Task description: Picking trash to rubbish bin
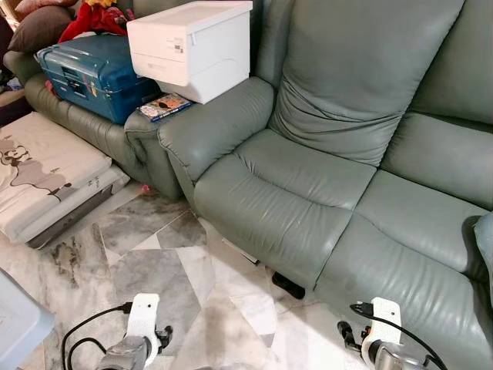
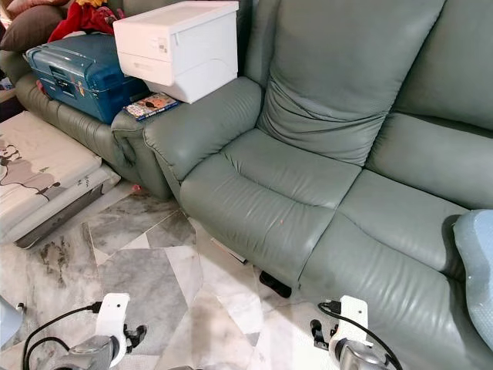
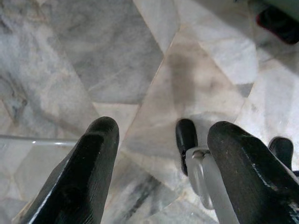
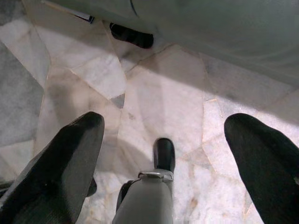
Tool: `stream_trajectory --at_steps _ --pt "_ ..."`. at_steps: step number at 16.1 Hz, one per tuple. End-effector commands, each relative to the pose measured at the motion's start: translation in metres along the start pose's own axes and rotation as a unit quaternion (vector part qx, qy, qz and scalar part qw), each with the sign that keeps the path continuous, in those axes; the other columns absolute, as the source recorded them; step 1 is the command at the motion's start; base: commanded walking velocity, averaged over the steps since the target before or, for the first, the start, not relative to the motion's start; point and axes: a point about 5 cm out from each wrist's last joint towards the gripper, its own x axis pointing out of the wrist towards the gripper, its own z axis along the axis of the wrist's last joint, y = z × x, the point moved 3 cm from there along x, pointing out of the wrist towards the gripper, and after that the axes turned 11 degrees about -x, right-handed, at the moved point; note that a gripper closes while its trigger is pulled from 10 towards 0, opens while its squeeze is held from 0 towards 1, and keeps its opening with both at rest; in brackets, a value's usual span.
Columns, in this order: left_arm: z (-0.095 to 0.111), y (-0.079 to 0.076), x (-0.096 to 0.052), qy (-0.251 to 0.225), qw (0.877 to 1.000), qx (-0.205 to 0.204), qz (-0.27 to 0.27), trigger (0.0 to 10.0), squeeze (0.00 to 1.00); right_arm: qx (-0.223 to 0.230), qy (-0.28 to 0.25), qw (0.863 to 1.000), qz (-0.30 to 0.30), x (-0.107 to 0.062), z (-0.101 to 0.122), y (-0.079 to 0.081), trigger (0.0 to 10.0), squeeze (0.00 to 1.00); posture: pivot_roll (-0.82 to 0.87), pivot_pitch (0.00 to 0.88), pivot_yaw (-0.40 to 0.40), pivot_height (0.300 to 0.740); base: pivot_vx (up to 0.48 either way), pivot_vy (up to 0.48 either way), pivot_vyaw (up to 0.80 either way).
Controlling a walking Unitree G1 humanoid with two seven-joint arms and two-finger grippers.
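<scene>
A dark object (image 1: 287,285) lies on the marble floor at the foot of the grey-green sofa (image 1: 285,193); it also appears as the dark object (image 4: 133,36) in the right wrist view. A flat white piece (image 1: 239,250) sticks out from under the sofa just left of it. Something small and pink (image 1: 145,187) lies by the sofa's armrest base. My left gripper (image 3: 163,128) hangs open over bare floor, holding nothing. My right gripper (image 4: 164,120) is open wide, high above the floor short of the dark object. Both wrists (image 1: 142,335) (image 1: 383,335) sit at the bottom edge.
A white storage box (image 1: 191,46) and a booklet (image 1: 164,105) rest on the armrest. A blue suitcase (image 1: 92,73) lies on the neighbouring sofa, a folded mattress (image 1: 46,173) on the floor at left. A pale container's corner (image 1: 15,324) shows at bottom left.
</scene>
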Motion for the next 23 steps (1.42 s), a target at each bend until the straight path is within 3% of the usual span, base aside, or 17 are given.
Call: stream_trajectory --at_steps 1,3,5,7,18,23 --pt "-0.003 0.002 0.000 0.009 1.000 -0.003 0.000 10.0 0.00 0.000 0.012 1.000 0.002 0.000 -0.006 0.002 10.0 0.00 0.03 0.036 0.028 0.740 0.000 0.000 0.00" --pt "0.003 -0.005 0.001 0.003 1.000 -0.001 -0.010 10.0 0.00 -0.001 0.010 1.000 0.000 0.000 -0.005 0.001 10.0 0.00 0.03 0.039 0.028 0.740 0.000 0.000 0.00" --pt "-0.011 0.007 -0.002 0.012 1.000 0.004 -0.014 10.0 0.00 -0.004 0.012 1.000 -0.003 0.000 -0.006 0.001 10.0 0.00 0.02 0.039 0.028 0.740 0.000 0.000 0.00" --pt "-0.009 0.006 -0.002 0.011 1.000 0.005 -0.020 10.0 0.00 -0.009 0.014 1.000 -0.001 0.000 -0.006 0.003 10.0 0.00 0.02 0.040 0.028 0.740 0.000 0.000 0.00" --pt "-0.010 0.003 -0.002 0.010 1.000 0.003 -0.028 10.0 0.00 -0.019 0.015 1.000 -0.001 0.000 -0.004 0.003 10.0 0.00 0.02 0.042 0.031 0.740 0.000 -0.392 0.00" --pt "-0.007 0.003 -0.002 0.006 1.000 -0.003 -0.024 10.0 0.00 -0.025 0.014 1.000 0.000 0.001 -0.002 0.003 10.0 0.00 0.02 0.038 0.033 0.740 0.000 -0.113 0.00"
